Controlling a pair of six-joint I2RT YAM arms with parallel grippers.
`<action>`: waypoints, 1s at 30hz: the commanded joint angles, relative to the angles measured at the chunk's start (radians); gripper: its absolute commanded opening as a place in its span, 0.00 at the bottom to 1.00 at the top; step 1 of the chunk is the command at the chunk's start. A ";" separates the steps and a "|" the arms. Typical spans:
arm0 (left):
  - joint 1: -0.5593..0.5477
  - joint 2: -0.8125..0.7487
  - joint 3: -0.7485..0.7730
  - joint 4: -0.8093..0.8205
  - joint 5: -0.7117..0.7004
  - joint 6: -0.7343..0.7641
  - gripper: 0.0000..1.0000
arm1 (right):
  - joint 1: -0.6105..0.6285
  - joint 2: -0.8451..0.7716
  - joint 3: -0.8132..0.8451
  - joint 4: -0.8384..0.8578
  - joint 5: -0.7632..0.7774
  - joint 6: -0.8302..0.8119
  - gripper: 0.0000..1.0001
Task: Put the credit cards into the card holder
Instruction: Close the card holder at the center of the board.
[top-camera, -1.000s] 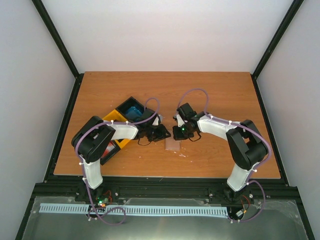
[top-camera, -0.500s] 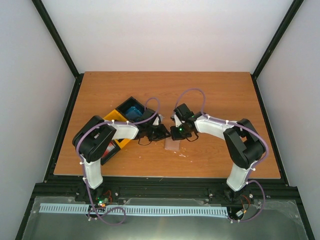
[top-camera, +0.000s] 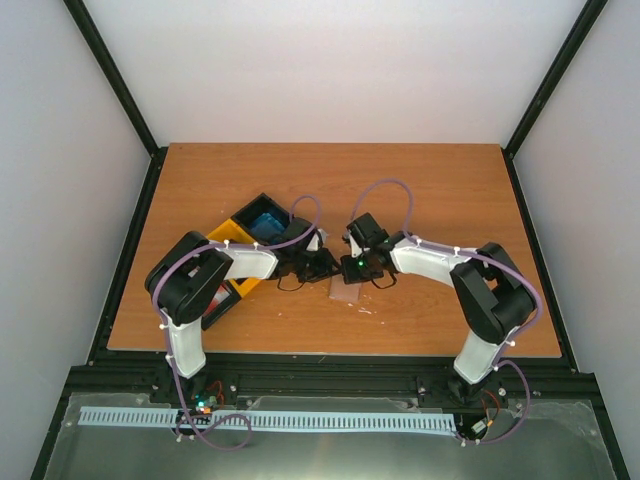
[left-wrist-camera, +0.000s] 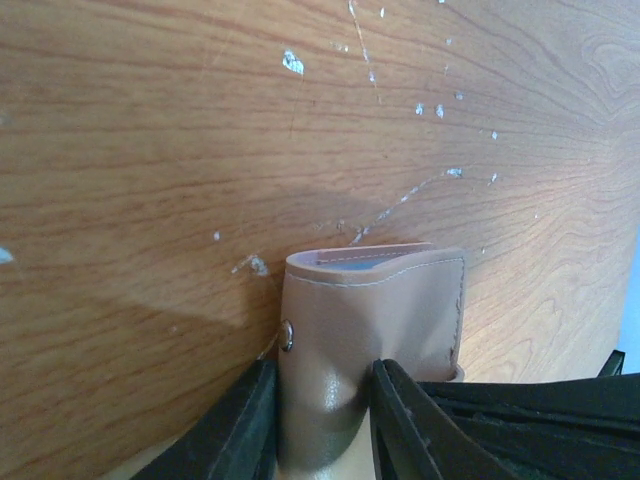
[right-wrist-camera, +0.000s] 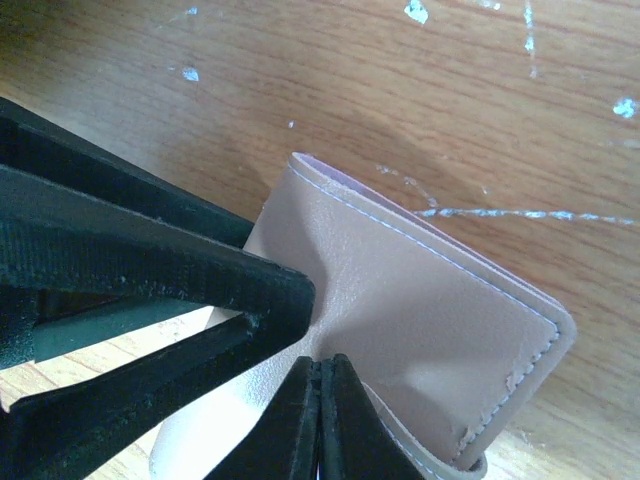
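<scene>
The tan-pink card holder (top-camera: 345, 292) lies on the table between the arms. In the left wrist view the card holder (left-wrist-camera: 370, 320) stands pinched between my left gripper's (left-wrist-camera: 322, 425) two black fingers, with a bluish edge showing in its fold. My left gripper (top-camera: 325, 266) is partly closed on it. My right gripper (right-wrist-camera: 321, 372) is shut, with its tips pressed against the holder's cover (right-wrist-camera: 420, 310) right beside the left finger (right-wrist-camera: 200, 275). In the top view the right gripper (top-camera: 352, 270) meets the left one. A light blue card (top-camera: 266, 222) lies in a black bin. A red card (top-camera: 222, 297) shows under the left arm.
The black-yellow-black three-bin tray (top-camera: 228, 236) stands left of the grippers, partly under the left arm. Black frame posts and white walls close in the table on three sides. White scuff marks (left-wrist-camera: 292, 62) dot the wood.
My right gripper has moved a little left, closing in on the card holder and the left gripper. The left arm and the holder have barely moved.
</scene>
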 joint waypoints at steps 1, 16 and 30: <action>-0.020 0.037 -0.028 -0.110 -0.048 -0.005 0.29 | 0.014 -0.009 -0.062 -0.014 -0.012 0.026 0.03; -0.020 0.025 -0.034 -0.113 -0.027 0.003 0.33 | 0.014 -0.043 -0.091 0.062 -0.026 0.066 0.03; -0.020 0.004 -0.065 -0.116 -0.026 0.001 0.34 | 0.014 -0.102 -0.066 0.048 0.000 0.067 0.14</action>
